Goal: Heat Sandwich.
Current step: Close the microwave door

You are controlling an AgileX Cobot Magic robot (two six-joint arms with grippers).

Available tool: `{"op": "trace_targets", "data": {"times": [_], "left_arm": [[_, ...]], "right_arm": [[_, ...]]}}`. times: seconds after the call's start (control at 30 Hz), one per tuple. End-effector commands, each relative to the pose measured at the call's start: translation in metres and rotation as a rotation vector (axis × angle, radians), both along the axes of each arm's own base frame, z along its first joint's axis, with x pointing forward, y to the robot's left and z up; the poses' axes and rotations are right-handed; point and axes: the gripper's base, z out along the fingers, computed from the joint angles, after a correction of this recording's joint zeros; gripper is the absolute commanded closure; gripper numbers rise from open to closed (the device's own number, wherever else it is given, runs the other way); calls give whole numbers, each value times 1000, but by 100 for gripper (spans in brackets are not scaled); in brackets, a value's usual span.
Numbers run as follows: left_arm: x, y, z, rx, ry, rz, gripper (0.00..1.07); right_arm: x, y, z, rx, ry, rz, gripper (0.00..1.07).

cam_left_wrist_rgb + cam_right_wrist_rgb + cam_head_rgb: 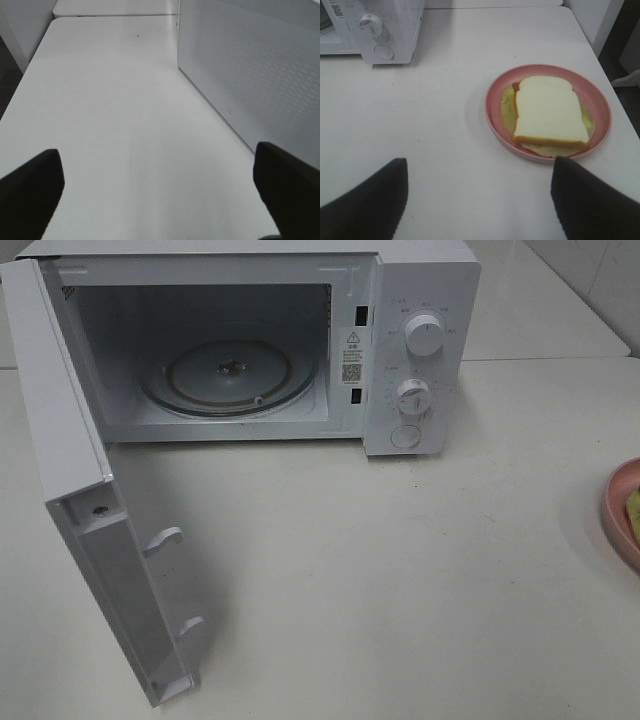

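Both our hands, the left hand [160, 192] and right hand [479, 200], gape empty; microwave [300, 340] door [100, 540] open, sandwich [549, 112] waits on its plate [495, 107] at three o'clock, unmoved.

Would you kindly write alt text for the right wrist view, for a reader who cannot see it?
A sandwich of white bread lies on a round pink plate on a white table. The open right hand hangs short of the plate, empty. A white microwave, dials showing, stands farther off.
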Motion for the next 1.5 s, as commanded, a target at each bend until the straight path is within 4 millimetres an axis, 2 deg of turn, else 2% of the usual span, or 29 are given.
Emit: {"op": "trace_targets", "data": {"times": [0.03,0.83,1.0,1.1,1.3,1.33,1.4,1.43,1.47,1.5], "left_arm": [[-3,0,0,-6,-28,7,9],[-2,-1,2,-23,-32,0,9],[5,-1,11,-20,-41,2,9],[16,0,15,-24,-19,4,9],[35,2,20,-28,-14,11,22],[38,2,20,-28,-19,13,32],[45,3,20,-28,-38,17,43],[53,4,18,-29,-43,21,54],[53,4,18,-29,-43,21,54],[57,4,15,-30,-44,23,60]], "right_arm": [[-3,0,0,-6,-35,0,31],[-3,0,0,-6,-35,0,31],[-3,0,0,-6,-35,0,31],[-3,0,0,-6,-35,0,31],[-3,0,0,-6,-35,0,31],[-3,0,0,-6,-35,0,31],[-3,0,0,-6,-35,0,31],[-3,0,0,-6,-35,0,31],[-3,0,0,-6,-35,0,31],[-3,0,0,-6,-35,0,31]]}}
